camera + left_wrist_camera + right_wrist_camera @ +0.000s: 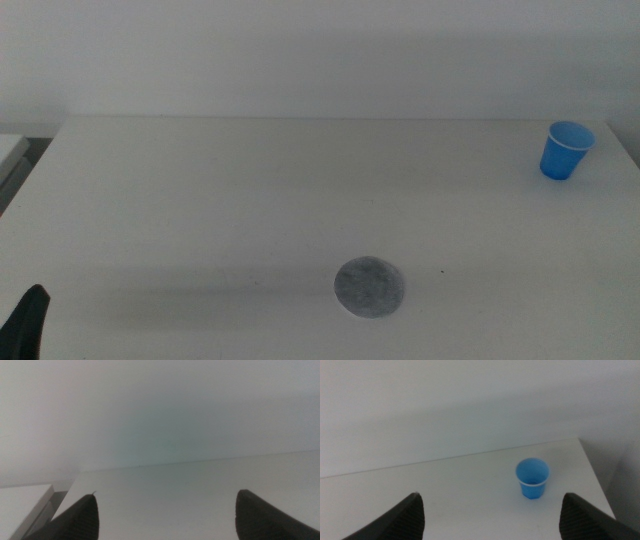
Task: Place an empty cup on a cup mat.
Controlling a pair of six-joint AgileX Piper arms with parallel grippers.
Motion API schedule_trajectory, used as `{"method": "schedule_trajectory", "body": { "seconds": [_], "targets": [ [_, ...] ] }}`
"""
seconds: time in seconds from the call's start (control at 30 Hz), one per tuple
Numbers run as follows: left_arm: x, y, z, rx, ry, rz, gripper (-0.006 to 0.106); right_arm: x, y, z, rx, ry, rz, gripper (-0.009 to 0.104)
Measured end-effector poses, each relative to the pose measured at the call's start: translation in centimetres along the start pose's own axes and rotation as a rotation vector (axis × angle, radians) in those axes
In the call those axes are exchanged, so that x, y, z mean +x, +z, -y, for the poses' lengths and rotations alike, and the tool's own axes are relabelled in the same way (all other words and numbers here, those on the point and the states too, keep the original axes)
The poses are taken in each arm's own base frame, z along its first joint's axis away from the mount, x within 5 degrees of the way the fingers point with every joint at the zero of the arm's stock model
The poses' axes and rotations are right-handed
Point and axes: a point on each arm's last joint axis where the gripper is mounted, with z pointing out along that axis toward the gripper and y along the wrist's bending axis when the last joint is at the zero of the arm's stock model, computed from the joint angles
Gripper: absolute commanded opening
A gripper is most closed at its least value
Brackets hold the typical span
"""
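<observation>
The bright blue cup (566, 150) stands upright near the table's far right corner, and I see no contents in it. It also shows in the right wrist view (532, 478), some way ahead of my right gripper (490, 515), whose jaws are wide apart and empty. The speckled grey cup mat (370, 288) lies flat near the table's front, a little right of center, far from the cup. My left gripper (165, 517) is open and empty; in the middle view only a dark tip of it (27, 322) shows at the bottom left corner. The right arm is out of the middle view.
The white table (250, 200) ends at a back edge against a pale wall. A pale block (10, 150) sits beyond the table's left edge and also shows in the left wrist view (22, 505). The table's right edge runs close to the cup.
</observation>
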Motion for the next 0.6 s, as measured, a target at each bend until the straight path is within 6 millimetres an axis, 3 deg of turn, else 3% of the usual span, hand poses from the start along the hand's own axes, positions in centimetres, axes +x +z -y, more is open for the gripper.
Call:
{"method": "schedule_trajectory", "body": {
  "seconds": [0.2,0.5,0.6],
  "targets": [
    [0.0,0.0,0.0,0.000,0.000,0.000,0.094,-2.4,3.7,0.4,0.116,-0.018,-0.133,0.093],
    [0.0,0.0,0.0,0.000,0.000,0.000,0.094,-5.1,13.3,3.5,0.260,0.009,-0.319,0.093],
    [0.0,0.0,0.0,0.000,0.000,0.000,0.094,-4.8,17.2,4.3,0.275,0.013,-0.369,0.092]
  ]
}}
